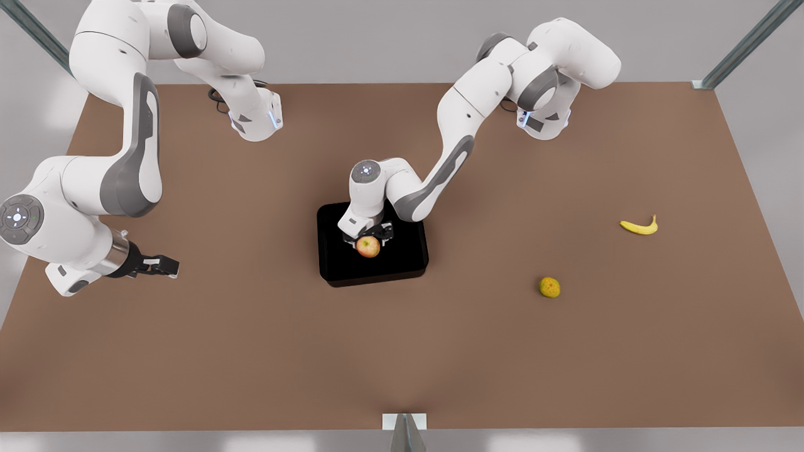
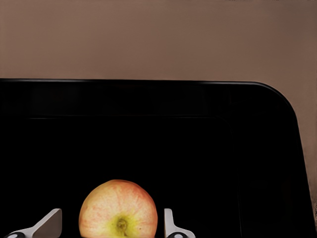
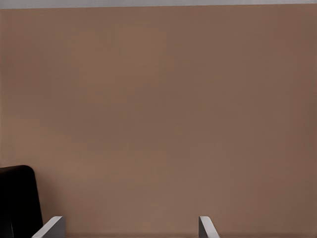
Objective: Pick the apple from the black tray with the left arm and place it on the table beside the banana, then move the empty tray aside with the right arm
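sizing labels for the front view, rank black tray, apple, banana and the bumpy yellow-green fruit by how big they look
1. black tray
2. banana, longest of the fruits
3. apple and bumpy yellow-green fruit: these look about alike, so unranked.

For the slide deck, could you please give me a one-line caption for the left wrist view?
Left gripper open around the apple in the black tray.
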{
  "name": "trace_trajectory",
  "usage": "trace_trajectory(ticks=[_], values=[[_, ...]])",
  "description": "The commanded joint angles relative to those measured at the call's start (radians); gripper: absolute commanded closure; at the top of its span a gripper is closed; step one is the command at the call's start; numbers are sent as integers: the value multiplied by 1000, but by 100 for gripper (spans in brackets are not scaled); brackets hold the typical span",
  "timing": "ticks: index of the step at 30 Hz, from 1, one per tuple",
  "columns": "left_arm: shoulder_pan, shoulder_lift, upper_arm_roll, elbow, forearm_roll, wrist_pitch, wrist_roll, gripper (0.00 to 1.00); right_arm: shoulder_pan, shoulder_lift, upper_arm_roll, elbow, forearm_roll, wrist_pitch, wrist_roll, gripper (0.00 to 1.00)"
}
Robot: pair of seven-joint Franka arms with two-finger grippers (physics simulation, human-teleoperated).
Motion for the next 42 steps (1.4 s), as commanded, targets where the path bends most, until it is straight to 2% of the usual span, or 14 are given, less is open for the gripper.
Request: trace_trajectory(ticks=[1, 16, 17, 18, 21, 25, 27, 29, 32, 35, 37, 38, 39, 42], values=[[-2, 3, 0, -3, 4, 50, -140, 0, 0, -1, 0, 1, 1, 0, 0, 0], [-9, 67, 2, -6, 48, 90, -145, 0, 0, -1, 0, 1, -1, 0, -1, 0], [-9, 66, 2, -6, 47, 90, -148, 20, 0, -1, 0, 1, -1, 0, -1, 0], [-9, 66, 2, -6, 48, 90, -154, 25, 0, -1, 0, 1, -1, 0, -1, 0], [-16, 50, 2, -12, 48, 66, -165, 24, 0, -1, 0, 1, -1, 0, -1, 0], [17, -140, -5, -135, 21, -81, -63, 23, 15, -4, 5, 5, 1, -10, 15, 0], [56, -226, -5, -147, -59, -209, 56, 22, 120, -23, 0, 8, 2, -74, 178, 0], [136, -390, -6, -345, -94, -192, 197, 20, 270, -37, 29, 125, 4, -180, 475, 0], [243, -526, -5, -517, -105, -192, 418, 20, 437, -61, 41, 128, 4, -212, 614, 0], [444, -579, -3, -606, -113, -199, 768, 20, 449, -126, 98, 122, 82, -422, 698, 0], [566, -572, 2, -624, -117, -190, 984, 20, 465, -132, 115, 90, 84, -249, 733, 0], [607, -574, 2, -646, -117, -164, 1053, 20, 477, -174, 135, -31, 87, -163, 837, 0], [618, -580, 2, -705, -117, -92, 1058, 20, 477, -282, 159, -274, 85, 68, 873, 0], [604, -689, -2, -954, -116, 115, 1001, 20, 474, -245, 173, -374, 85, 202, 905, 0]])
